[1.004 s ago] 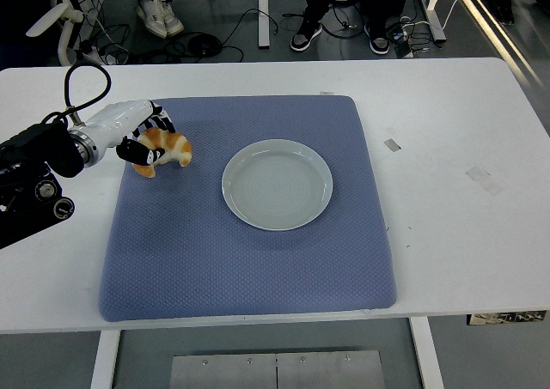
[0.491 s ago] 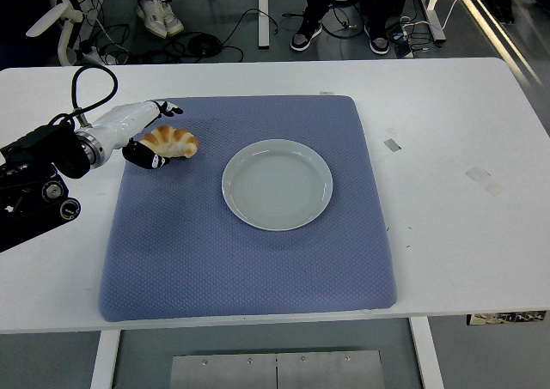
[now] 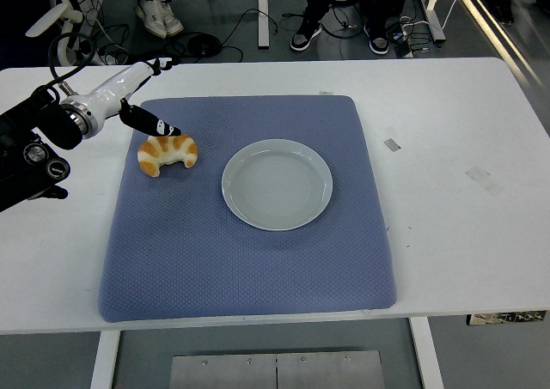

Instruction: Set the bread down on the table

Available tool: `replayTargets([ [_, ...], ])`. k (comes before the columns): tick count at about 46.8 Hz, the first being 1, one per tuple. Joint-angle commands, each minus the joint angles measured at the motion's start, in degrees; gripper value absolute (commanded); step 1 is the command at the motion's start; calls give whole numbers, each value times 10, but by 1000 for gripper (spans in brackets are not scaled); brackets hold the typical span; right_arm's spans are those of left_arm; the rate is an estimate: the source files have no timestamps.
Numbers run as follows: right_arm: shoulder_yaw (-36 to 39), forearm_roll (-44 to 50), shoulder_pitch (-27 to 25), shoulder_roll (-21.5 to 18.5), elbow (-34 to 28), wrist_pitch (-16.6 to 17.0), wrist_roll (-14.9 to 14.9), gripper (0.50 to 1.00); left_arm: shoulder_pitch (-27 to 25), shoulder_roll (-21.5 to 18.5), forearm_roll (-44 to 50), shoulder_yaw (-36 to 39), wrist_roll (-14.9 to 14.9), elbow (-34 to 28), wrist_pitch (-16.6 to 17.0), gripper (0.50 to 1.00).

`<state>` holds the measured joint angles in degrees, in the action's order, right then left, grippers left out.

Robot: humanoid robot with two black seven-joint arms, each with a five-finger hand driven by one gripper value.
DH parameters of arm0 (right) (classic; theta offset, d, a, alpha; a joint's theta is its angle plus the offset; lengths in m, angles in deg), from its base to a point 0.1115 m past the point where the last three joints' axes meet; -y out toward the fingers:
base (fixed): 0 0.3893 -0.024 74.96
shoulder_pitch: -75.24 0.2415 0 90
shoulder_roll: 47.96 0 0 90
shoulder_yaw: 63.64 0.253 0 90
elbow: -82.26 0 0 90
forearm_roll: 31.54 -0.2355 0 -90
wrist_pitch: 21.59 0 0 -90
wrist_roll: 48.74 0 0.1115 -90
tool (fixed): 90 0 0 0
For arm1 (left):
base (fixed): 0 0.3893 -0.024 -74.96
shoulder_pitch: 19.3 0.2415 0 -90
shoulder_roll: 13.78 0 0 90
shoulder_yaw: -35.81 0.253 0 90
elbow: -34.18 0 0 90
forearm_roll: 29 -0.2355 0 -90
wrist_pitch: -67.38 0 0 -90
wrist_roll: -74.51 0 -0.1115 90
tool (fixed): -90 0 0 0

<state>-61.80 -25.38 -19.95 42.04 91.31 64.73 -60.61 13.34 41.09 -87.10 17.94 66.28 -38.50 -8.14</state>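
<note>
Bread down on the mat, hand open above it.

The white table (image 3: 447, 234) carries a blue mat (image 3: 249, 269) with an empty plate (image 3: 277, 184) at centre; the croissant-shaped bread (image 3: 168, 152) lies on the mat at the plate's 9 o'clock. The left hand (image 3: 137, 93) hovers at the bread's 11 o'clock, fingers released, thumb tip just at the crust. Any sideways drag risks snagging and rolling it.
</note>
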Motion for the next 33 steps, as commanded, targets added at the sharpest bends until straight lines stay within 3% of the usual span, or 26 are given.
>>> replayTargets([
  [1,0,0,0,0,0,0,0,1000,1,-3,40,-5,18,12,13,945],
  [6,0,0,0,0,0,0,0,1000,4,-20,106,-21,72,33,31,945],
  [14,0,0,0,0,0,0,0,1000,4,-66,195,-60,160,66,31,945],
  [26,0,0,0,0,0,0,0,1000,31,-72,275,-110,219,102,28,945],
  [33,0,0,0,0,0,0,0,1000,62,-67,311,-147,221,104,27,945],
])
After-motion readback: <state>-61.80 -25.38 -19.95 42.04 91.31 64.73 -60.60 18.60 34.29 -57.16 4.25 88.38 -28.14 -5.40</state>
